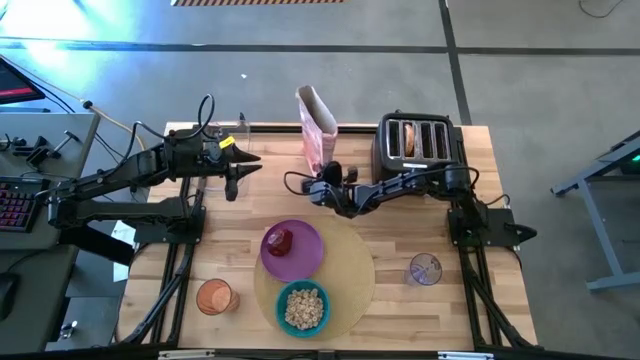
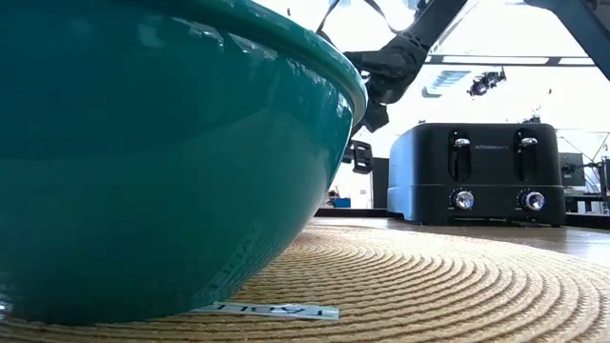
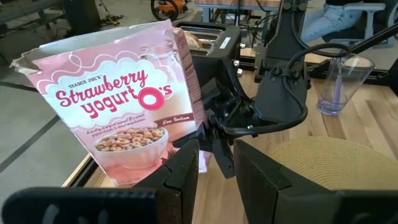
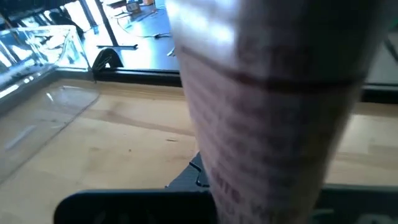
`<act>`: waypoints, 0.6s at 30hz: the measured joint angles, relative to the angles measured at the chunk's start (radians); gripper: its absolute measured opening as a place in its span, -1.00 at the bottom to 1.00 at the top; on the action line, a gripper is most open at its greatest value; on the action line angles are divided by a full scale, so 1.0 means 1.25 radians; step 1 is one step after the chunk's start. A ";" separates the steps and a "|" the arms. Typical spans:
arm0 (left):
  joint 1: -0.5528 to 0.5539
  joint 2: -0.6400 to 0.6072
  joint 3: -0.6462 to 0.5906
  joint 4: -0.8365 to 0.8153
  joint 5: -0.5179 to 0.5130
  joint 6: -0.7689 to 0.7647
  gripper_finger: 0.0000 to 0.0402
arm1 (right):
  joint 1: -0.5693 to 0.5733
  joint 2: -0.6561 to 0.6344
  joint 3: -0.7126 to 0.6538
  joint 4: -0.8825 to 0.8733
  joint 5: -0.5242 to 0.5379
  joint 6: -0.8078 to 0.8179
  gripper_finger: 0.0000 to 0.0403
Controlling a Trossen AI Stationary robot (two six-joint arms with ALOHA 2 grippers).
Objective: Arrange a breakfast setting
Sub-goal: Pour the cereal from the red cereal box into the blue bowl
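Right gripper [image 1: 318, 187], clenched on the tall pink cardboard cereal box [image 1: 318, 130] near the table's far edge, should be opened, then backed away gently so the box is not toppled.

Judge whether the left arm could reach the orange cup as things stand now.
Probably yes. The left gripper hangs over a clear plastic container at the far left, and the orange cup stands on the same side nearer the front edge, with nothing between them.

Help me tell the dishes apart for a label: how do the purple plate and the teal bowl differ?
The purple plate is wider and holds a red fruit; the teal bowl is smaller and filled with cereal. The plate lies nearer the toaster, the bowl nearer the table's front edge. Both are round and rest on the tan mat.
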 joint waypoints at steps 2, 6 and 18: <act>0.000 0.000 0.000 0.000 0.000 0.000 -0.55 | -0.004 0.000 0.000 0.000 -0.013 0.008 -1.00; 0.000 0.000 0.000 0.000 0.000 0.000 -0.55 | -0.009 0.000 0.000 0.001 -0.037 0.008 -1.00; 0.000 0.000 0.000 0.000 0.000 0.000 -0.55 | -0.010 0.000 0.000 0.000 -0.045 0.009 -0.63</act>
